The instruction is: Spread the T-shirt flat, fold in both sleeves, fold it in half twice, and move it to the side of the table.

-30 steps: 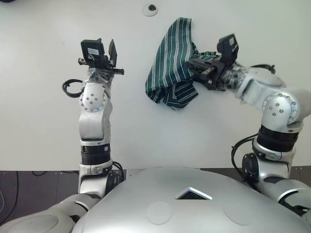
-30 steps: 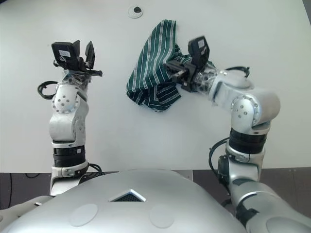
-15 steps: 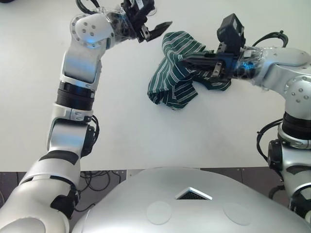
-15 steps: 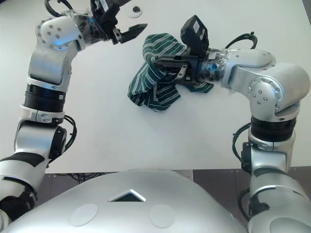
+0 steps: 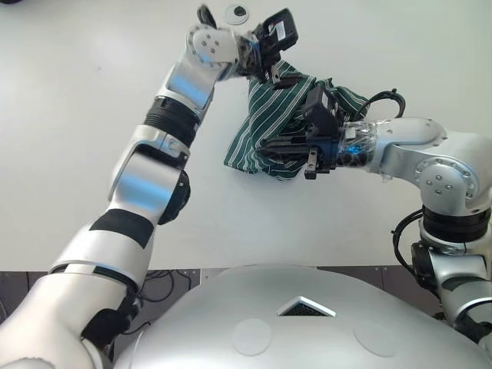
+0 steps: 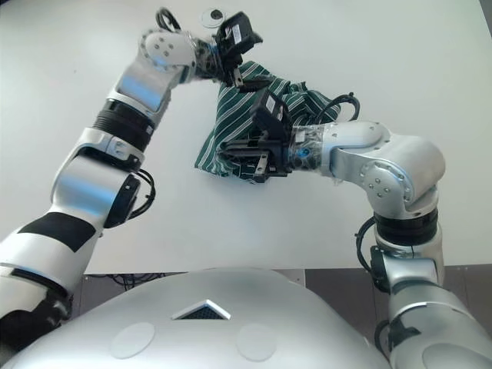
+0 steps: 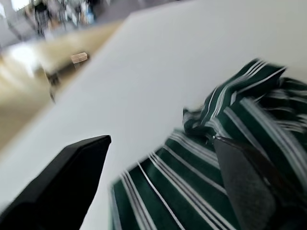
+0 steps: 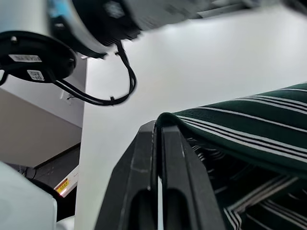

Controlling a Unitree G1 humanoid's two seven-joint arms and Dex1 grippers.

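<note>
Since half a second ago the left arm has swung in across the table point(image 5: 69, 154), so the left gripper point(image 5: 270, 69) now sits at the far edge of the shirt point(image 5: 269, 108), just near of the small disc point(image 5: 239, 11). The right arm has meanwhile slid toward the robot's left along the shirt's near side. From the head, the left gripper's spread is hard to judge. Its wrist view settles it: the left gripper point(image 7: 163, 143) is released, its two dark fingers point(image 7: 67, 177) held wide apart with striped cloth lying between them and under the farther one. The shirt is a crumpled green-and-white heap at mid-table, not yet spread flat, reaching from the left gripper at its far edge to the right gripper point(image 5: 265, 147) at its near edge. The head views show that gripper held well above the table and pointing to the robot's left, its fingers in plain view above the cloth. Its wrist view shows the right gripper point(image 8: 158, 129) clenched, fingers point(image 8: 144, 158) pressed together with a fold of shirt caught between them and draping away to one side.
</note>
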